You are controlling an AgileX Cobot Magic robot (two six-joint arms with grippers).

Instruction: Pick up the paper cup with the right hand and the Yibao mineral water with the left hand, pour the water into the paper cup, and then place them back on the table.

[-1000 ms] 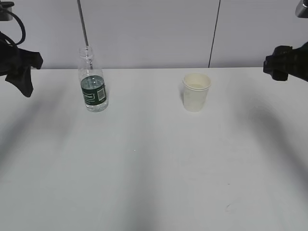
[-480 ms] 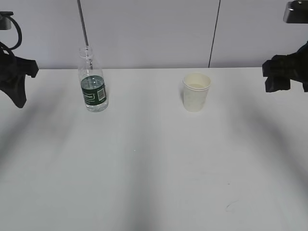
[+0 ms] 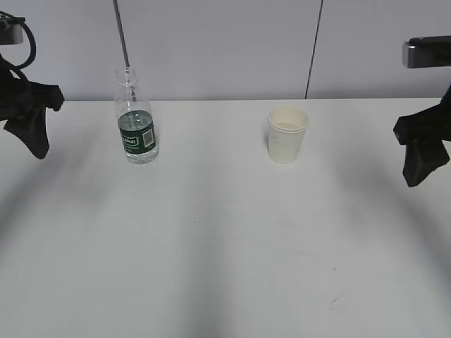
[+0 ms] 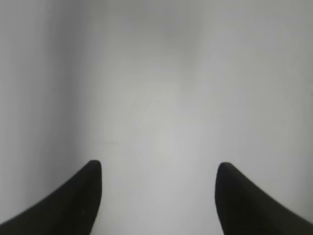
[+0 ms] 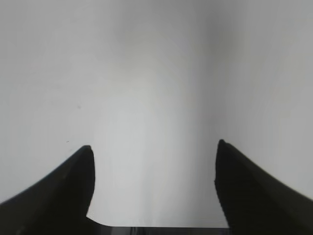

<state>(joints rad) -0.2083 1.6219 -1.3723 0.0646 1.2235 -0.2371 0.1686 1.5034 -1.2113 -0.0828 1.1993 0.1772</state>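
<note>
The Yibao mineral water point(image 3: 136, 123), a clear capless bottle with a dark green label, stands upright on the table point(image 3: 225, 246) at the back left. The white paper cup point(image 3: 287, 134) stands upright to its right, near the back middle. My left gripper point(image 3: 29, 137) hangs at the far left edge, well left of the bottle. My right gripper point(image 3: 419, 165) hangs at the far right, well right of the cup. In the wrist views the left gripper point(image 4: 159, 169) and the right gripper point(image 5: 154, 149) both stand open over bare tabletop with nothing between the fingers.
A grey wall with a dark vertical seam point(image 3: 313, 49) runs behind the table. A thin dark rod point(image 3: 121, 35) rises behind the bottle. The arms cast soft shadows on the white tabletop at both sides.
The right gripper has dropped lower and now points down at the far right. The left gripper has shifted slightly at the left edge. Bottle and cup have not moved.
</note>
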